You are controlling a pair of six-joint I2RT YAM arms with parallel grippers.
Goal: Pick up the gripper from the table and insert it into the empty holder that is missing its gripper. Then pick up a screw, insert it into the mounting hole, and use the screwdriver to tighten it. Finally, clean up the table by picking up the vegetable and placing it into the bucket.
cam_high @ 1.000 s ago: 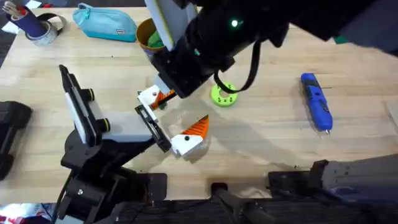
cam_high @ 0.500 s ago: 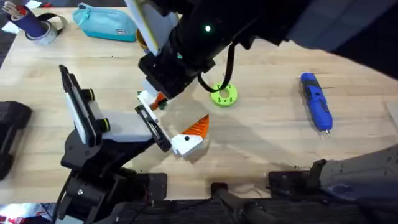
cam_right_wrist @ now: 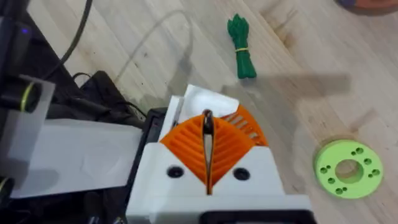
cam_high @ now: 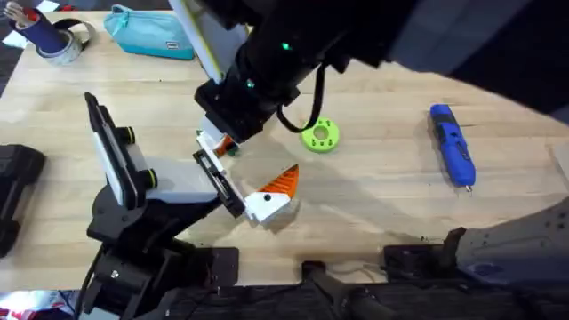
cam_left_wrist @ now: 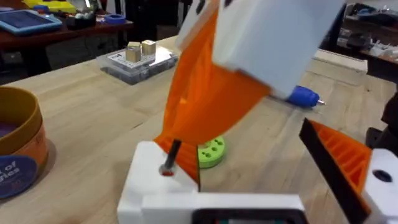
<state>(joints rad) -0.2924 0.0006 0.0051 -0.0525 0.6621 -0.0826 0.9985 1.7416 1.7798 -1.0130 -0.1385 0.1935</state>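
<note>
The right gripper (cam_right_wrist: pixel 207 163) has its jaws clenched on a screw (cam_right_wrist: pixel 207 124), poised over the white gripper (cam_high: pixel 212 140) below. The left jaws are wide open.

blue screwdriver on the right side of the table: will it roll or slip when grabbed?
The blue screwdriver is pen-shaped and lies flat on the bare table, so a sideways nudge would probably roll it. Its body looks like smooth hard plastic, likely stiff but somewhat slippery. Gripping across the thicker body rather than the short metal tip seems safer.
</note>
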